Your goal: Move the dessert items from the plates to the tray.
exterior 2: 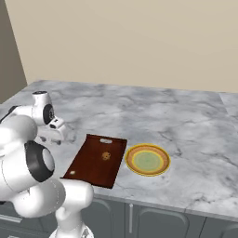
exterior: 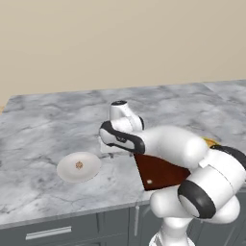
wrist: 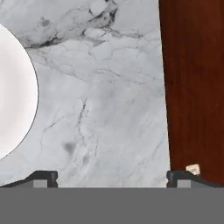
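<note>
- Gripper (wrist: 112, 177) open wide, empty, above bare marble tabletop (wrist: 100, 109), between white plate (wrist: 15, 96) at left edge and tray (wrist: 194, 87) at right.
- Round cookie (exterior: 79, 165) on white plate, left of centre in left base view.
- Other cookie (exterior 2: 106, 156) on tray, centre of right base view.
- Yellow-rimmed plate (exterior 2: 148, 160) just right of tray, nothing on it.

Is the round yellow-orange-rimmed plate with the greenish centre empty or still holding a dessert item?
Empty: in the right base view the yellow-orange-rimmed plate shows a bare greenish centre, while a round cookie-like morsel lies on the dark reddish-brown wooden tray beside it.
</note>
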